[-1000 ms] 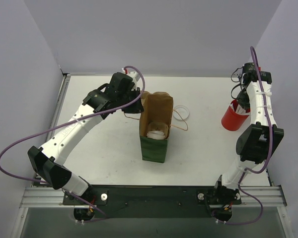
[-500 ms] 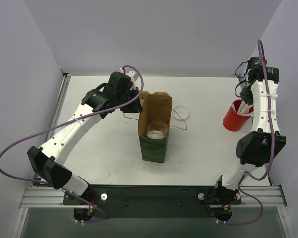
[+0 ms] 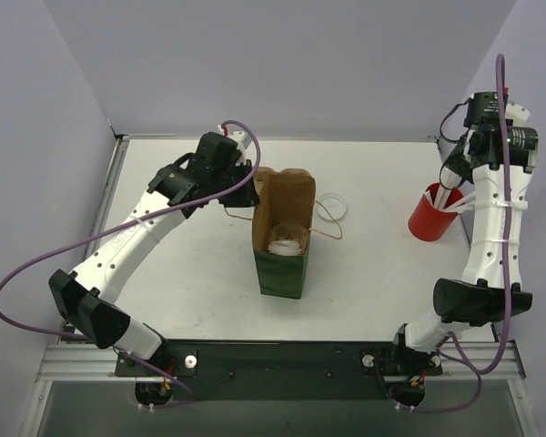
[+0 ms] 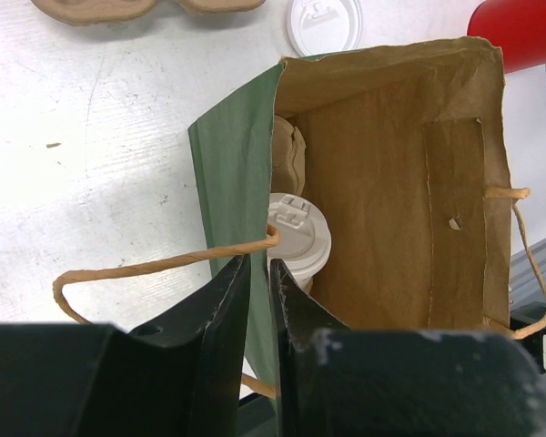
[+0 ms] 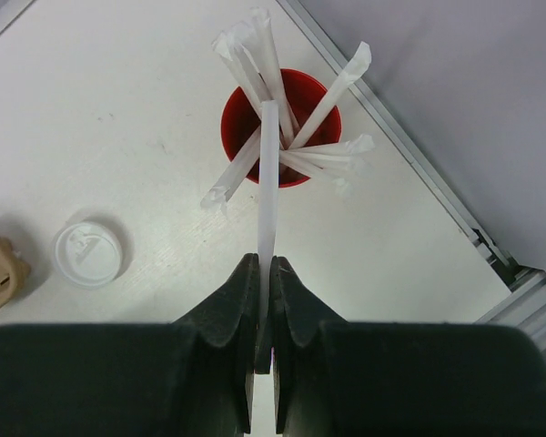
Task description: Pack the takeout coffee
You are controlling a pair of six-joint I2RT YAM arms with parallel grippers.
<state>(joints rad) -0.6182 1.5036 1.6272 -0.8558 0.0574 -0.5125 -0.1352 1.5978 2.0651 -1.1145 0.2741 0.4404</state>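
A takeout coffee cup (image 4: 298, 238), white with a flat lid, stands inside the green paper bag (image 4: 228, 173) with the brown inside; from above this cup (image 3: 288, 242) shows deep in the bag (image 3: 278, 270). My left gripper (image 4: 260, 264) is shut on the bag's green side wall at its rim, next to a twine handle. My right gripper (image 5: 264, 262) is shut on a white wrapped straw (image 5: 268, 173), which hangs down over the red cup (image 5: 282, 127). That cup holds several more straws. From above, the right gripper (image 3: 452, 177) hovers over the red cup (image 3: 429, 218).
A loose white lid (image 4: 324, 23) lies flat on the table beyond the bag, also seen as the lid (image 5: 88, 253) in the right wrist view. The brown cardboard carrier (image 4: 136, 7) sits behind the bag. The table's metal rail (image 5: 419, 164) and the wall run close to the right of the red cup.
The right gripper has closed on a straw and the right arm has risen and swung back from the red cup. The left arm and the bag have stayed put.
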